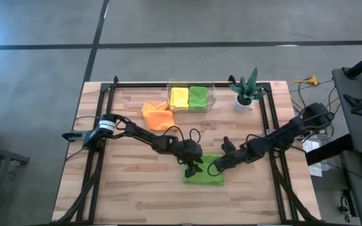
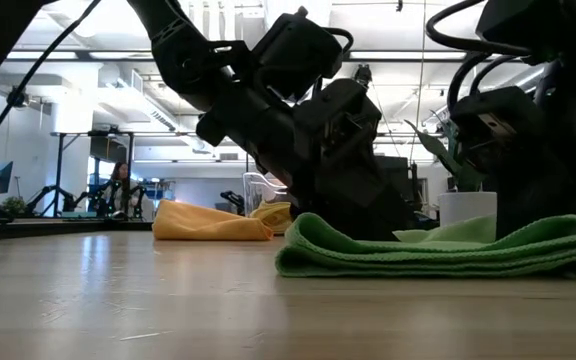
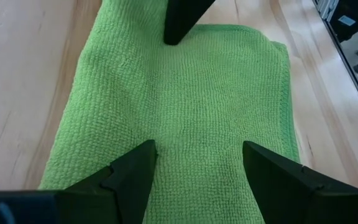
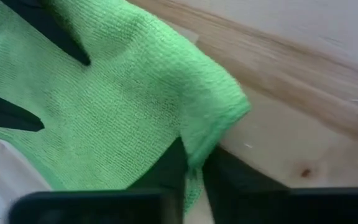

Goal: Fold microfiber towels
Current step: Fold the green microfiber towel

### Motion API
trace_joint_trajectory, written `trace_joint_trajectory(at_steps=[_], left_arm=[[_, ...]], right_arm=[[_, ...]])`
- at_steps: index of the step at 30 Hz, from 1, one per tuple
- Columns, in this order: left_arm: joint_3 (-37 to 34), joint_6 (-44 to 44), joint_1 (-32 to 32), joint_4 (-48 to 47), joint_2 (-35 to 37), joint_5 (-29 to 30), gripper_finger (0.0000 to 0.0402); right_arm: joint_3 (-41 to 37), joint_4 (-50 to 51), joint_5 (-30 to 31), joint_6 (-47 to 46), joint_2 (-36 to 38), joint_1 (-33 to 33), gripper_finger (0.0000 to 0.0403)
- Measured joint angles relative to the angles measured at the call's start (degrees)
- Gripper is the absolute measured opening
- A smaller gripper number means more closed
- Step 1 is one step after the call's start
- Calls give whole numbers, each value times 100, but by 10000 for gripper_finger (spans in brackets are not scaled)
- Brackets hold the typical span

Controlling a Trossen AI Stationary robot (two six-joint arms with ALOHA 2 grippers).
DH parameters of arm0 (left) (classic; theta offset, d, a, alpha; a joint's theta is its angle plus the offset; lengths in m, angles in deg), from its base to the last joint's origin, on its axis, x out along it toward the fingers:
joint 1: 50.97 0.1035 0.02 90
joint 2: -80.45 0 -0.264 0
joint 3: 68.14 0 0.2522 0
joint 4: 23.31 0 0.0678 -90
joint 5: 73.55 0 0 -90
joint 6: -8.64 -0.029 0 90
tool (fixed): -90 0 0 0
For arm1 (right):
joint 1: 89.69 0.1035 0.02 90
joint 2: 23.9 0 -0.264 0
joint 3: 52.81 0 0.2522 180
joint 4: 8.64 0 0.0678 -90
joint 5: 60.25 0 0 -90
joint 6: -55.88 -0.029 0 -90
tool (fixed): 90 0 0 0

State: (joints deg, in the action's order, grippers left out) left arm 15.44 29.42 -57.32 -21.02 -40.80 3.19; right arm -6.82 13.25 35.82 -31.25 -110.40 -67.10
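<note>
1. Arms first: both dark arms reach in low toward the lower middle of the high view, meeting over a lime green towel (image 1: 204,174) spread folded on the wooden table (image 1: 131,188).
2. The left arm runs from the left edge of the table, elbow bent, wrist angled down; the left gripper (image 1: 192,167) sits at the towel's left edge, its two fingers (image 3: 132,177) spread apart with the cloth lying flat between them, gripping nothing.
3. The right arm slopes down from the right edge of the frame; the right gripper (image 1: 215,167) reaches the towel's upper right corner. Its fingers (image 4: 166,171) are pinched together on a raised corner of the green cloth, which drapes over them in the right wrist view.
4. In the low view the same towel (image 2: 438,250) lies as a layered fold on the right half of the frame, both wrists looming dark above it.
5. An orange towel (image 1: 156,114) lies crumpled left of centre in the upper part of the table.
6. Just right of it a clear bin (image 1: 191,98) holds a yellow towel (image 1: 179,97) and a second lime green towel (image 1: 198,97) side by side.
7. A spiky green plant (image 1: 246,90) in a white pot stands at the table's upper right.
</note>
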Motion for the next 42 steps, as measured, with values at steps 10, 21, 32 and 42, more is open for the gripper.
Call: trace_joint_trajectory(at_steps=[10, 21, 32, 42], left_arm=[[27, -6, 54, 304, 426, 29, 220], [79, -21, 58, -144, 883, -371, 179], [72, -208, -114, -613, 667, -428, 74], [76, -47, -125, -656, 280, -454, 10]], right_arm=[[-2, 0, -2, 79, 48, -4, 10], [212, 17, -26, -31, 365, -12, 9], [433, 16, 14, -54, 383, -80, 9], [717, 11, 59, 22, 387, -208, 9]])
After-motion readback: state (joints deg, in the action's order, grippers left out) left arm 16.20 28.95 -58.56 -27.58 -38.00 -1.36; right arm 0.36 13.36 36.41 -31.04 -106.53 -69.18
